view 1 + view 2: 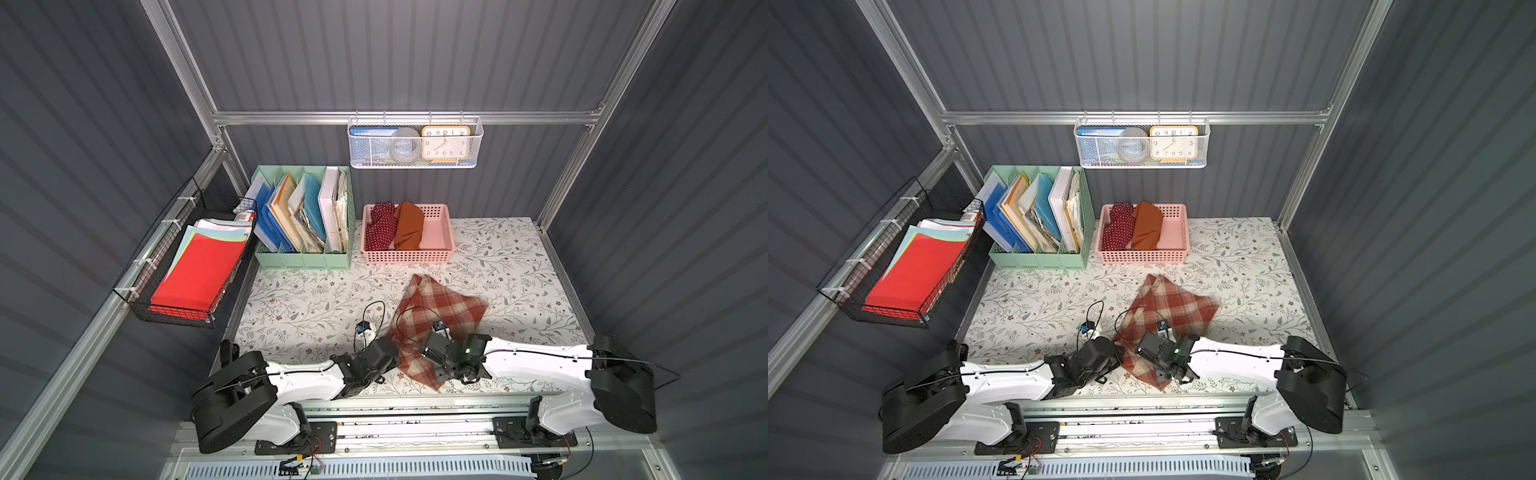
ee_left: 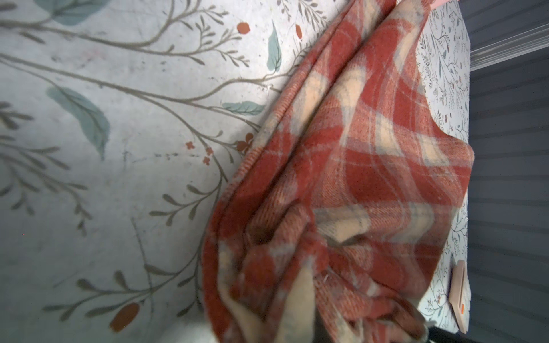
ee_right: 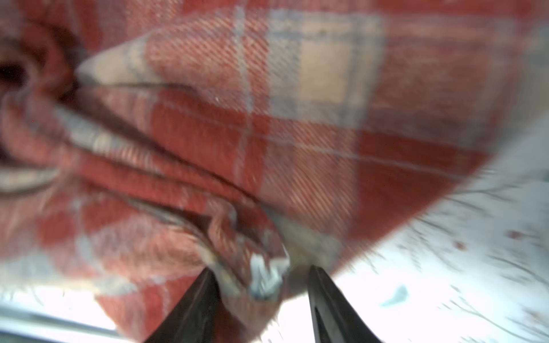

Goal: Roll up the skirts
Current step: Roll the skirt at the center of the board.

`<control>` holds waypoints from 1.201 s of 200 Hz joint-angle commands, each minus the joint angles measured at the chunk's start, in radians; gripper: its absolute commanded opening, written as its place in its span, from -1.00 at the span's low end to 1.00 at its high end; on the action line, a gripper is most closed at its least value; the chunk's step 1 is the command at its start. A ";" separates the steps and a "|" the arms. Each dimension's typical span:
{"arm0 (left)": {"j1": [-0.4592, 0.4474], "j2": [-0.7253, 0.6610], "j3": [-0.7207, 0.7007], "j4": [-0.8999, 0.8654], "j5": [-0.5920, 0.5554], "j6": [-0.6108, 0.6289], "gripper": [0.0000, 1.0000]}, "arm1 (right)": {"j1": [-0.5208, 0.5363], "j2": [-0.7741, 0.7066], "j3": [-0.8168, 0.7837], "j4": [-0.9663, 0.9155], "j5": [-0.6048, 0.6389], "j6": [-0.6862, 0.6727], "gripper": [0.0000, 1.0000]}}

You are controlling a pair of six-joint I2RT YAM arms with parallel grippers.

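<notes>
Skirts are what this job is about. The plaid skirt point(image 1: 444, 307) lies on the tabletop point(image 1: 316, 299) in front of the pink basket point(image 1: 407, 258), on the robot's side of it. It is partly folded and rumpled, not rolled yet. The dotted skirt point(image 1: 380, 228) and the orange skirt point(image 1: 409, 230) sit side by side inside the basket, bunched up small.

The left fingers point(image 1: 390, 358) are clenched at the plaid skirt's edge far from the basket. The cloth puckers right there, so they seem to pinch it. The right fingers point(image 3: 205, 300) are spread apart. A corner of the skirt with a little white tag sits between them, but they are not squeezing it. That view is blurry.

The plaid skirt looks thick, woolly and soft. It is probably light and floppy, and not slippery. It will not break. It will likely sag and bend where nobody holds it, and its layers may slide apart. The best places to hold look like the two ends of the edge far from the basket, one for each set of fingers. From there the cloth could be rolled toward the basket. A grip on only the top layer could let the rest fall open.
</notes>
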 commanded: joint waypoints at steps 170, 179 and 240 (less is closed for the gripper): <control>0.015 -0.023 0.003 0.013 0.102 0.011 -1.00 | 0.574 0.493 0.385 -0.265 0.639 -0.242 0.75; 0.015 -0.028 0.002 0.012 0.105 0.010 -1.00 | 0.561 0.540 0.408 -0.289 0.641 -0.230 0.81; 0.015 -0.052 -0.004 -0.024 0.120 -0.003 -1.00 | 0.495 0.718 0.500 -0.529 0.783 0.023 0.83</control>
